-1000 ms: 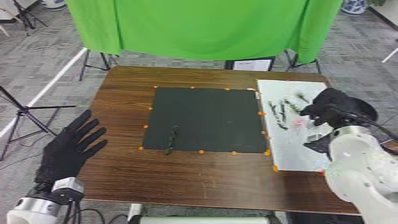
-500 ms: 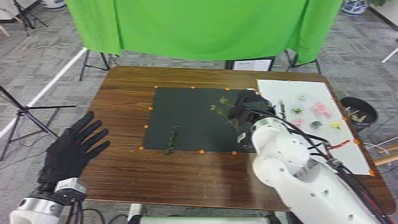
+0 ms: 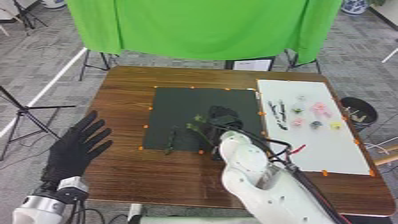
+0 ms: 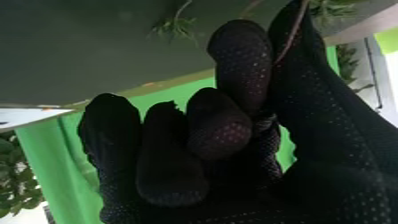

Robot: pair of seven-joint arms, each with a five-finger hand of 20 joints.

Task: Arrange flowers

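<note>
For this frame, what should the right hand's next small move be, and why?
Probably lower the sprig onto the black mat, right of the twig: the right hand is over the mat, a stem runs between its thumb and fingers, and the twig already lies there.

Right robot hand (image 3: 224, 116) with green sprig (image 3: 198, 119) over dark mat (image 3: 178, 105).

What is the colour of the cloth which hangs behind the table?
The cloth is plain green, best seen in the head view.
</note>
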